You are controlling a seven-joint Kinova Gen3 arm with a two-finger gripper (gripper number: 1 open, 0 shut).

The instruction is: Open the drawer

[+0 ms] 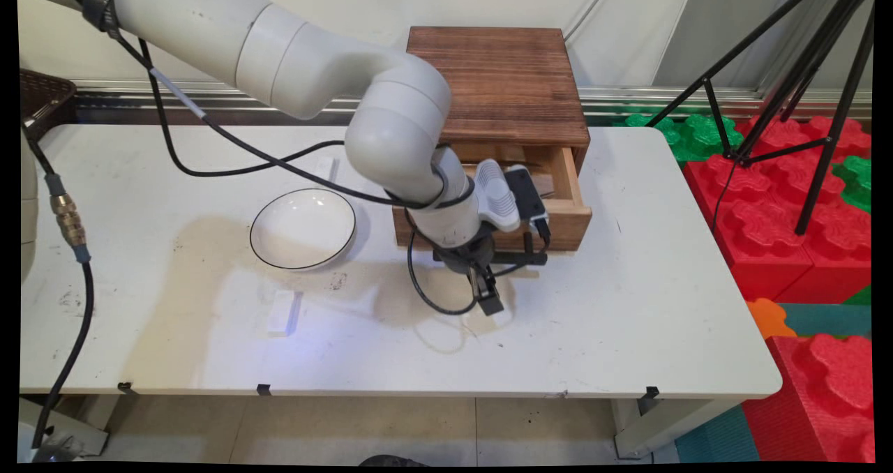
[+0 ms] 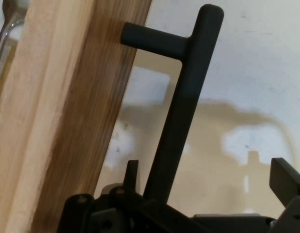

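Here, the claw (image 1: 488, 293) is hanging spread apart, its fingers (image 2: 286, 180) straddling without clamping the black handle (image 2: 181, 116) of the half-open wooden drawer (image 1: 561, 215), at 3 o'clock from the white bowl (image 1: 303, 229) on the tabletop (image 1: 628, 319). Centring before closing looks wise.

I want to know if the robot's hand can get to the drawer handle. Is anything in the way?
Nothing visible is in the way. The gripper is right at the black handle on the front of the wooden drawer, and the handle bar runs between its spread fingers. The white bowl sits off to the side.
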